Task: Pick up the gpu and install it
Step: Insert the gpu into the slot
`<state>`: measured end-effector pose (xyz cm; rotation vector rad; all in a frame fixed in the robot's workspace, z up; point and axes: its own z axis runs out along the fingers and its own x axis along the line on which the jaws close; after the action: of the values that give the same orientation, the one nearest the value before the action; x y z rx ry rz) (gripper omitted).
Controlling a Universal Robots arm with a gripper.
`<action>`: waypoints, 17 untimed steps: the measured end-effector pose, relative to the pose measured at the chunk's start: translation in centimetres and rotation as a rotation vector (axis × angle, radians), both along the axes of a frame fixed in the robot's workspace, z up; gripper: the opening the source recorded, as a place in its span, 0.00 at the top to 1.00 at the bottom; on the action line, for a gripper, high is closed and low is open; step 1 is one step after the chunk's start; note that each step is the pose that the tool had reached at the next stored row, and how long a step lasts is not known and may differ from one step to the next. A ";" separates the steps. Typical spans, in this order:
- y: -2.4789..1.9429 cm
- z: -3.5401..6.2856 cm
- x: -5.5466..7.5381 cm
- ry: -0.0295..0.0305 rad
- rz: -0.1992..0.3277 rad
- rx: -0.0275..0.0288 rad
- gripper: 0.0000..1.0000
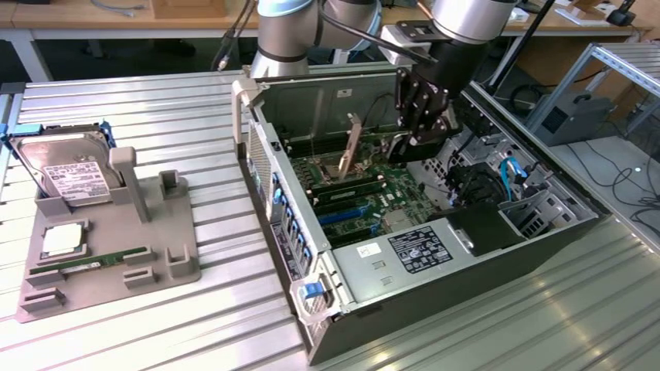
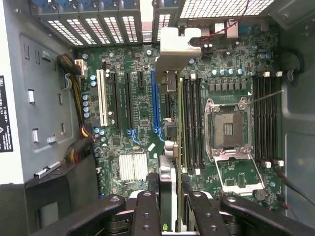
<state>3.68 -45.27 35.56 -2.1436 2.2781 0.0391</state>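
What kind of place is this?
Probably a robot lab or workshop: a robot arm holds a graphics card inside an open computer case, and spare parts sit on a gray rack.

The case [image 1: 270, 166] lies open upward, leaving free room above the motherboard [image 2: 142, 132]. Inside, the gpu [image 2: 170, 129], clamped in the tool [image 2: 171, 212], hangs close between the blue slot [image 2: 155, 103] and the RAM slots [image 2: 190, 123]. Cables [image 2: 74, 83] and the drive cage [image 1: 536, 210] crowd the sides.
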 end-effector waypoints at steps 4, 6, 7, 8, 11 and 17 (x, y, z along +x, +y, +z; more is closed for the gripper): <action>-0.01 -0.14 0.0 0.0000 0.000 0.0001 0.73; -0.01 -0.23 -0.1 0.0000 0.000 0.0000 0.73; -0.01 -0.27 -0.1 0.0000 0.000 0.0000 0.73; -0.01 -0.32 -0.1 0.0000 0.000 0.0001 0.73; -0.01 -0.44 -0.1 0.0000 0.000 0.0001 0.73; -0.06 -0.79 -0.3 0.0000 0.000 0.0000 0.73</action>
<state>3.35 -45.33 34.77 -2.1436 2.2780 0.0391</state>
